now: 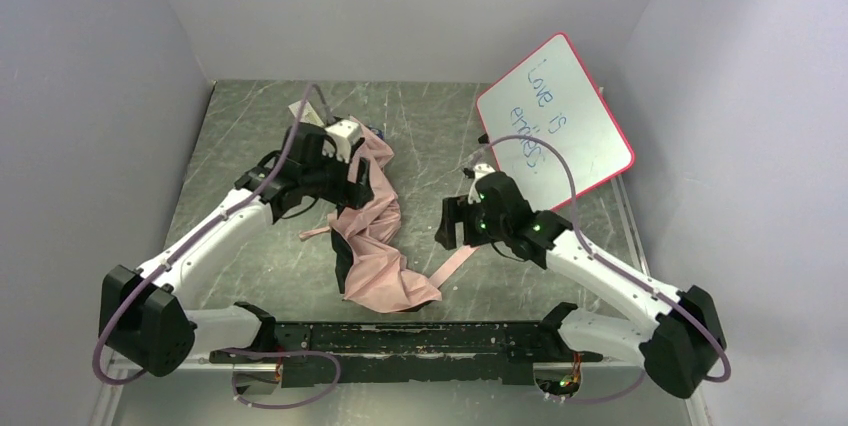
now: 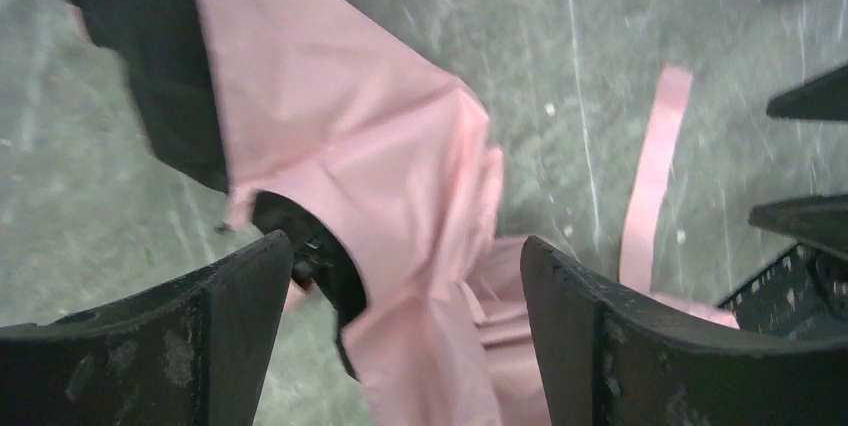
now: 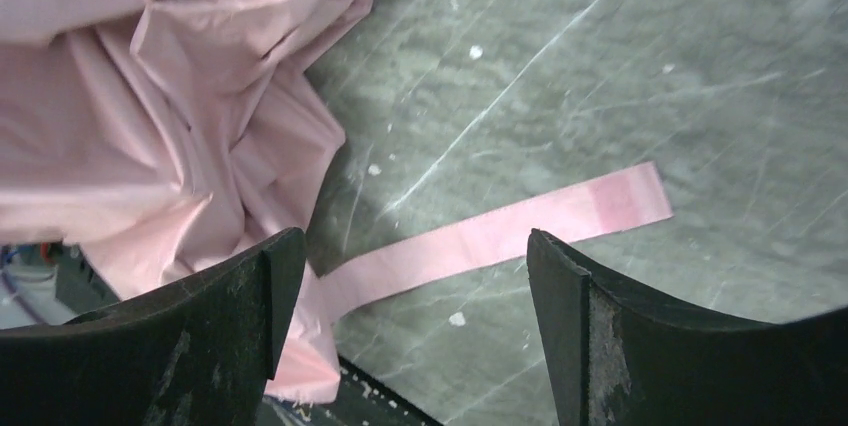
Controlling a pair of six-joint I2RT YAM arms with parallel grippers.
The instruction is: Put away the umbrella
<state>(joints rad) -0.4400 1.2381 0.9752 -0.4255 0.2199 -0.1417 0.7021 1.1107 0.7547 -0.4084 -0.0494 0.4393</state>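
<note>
The umbrella (image 1: 375, 236) lies collapsed in the middle of the table, pale pink fabric crumpled with black patches showing. Its pink closing strap (image 1: 452, 261) trails right from the lower end. My left gripper (image 1: 353, 184) is open above the upper end. In the left wrist view the fabric (image 2: 400, 146) runs between the wide-open fingers (image 2: 240, 296) of that gripper (image 2: 400, 246). My right gripper (image 1: 452, 226) is open just above the strap. In the right wrist view the strap (image 3: 500, 236) lies flat under the gap of this gripper (image 3: 415, 241), with the fabric (image 3: 150, 116) to the left. The handle is hidden.
A pink-framed whiteboard (image 1: 555, 121) with writing leans at the back right, close behind the right arm. Grey walls enclose the table on three sides. A black rail (image 1: 420, 341) runs along the near edge between the arm bases.
</note>
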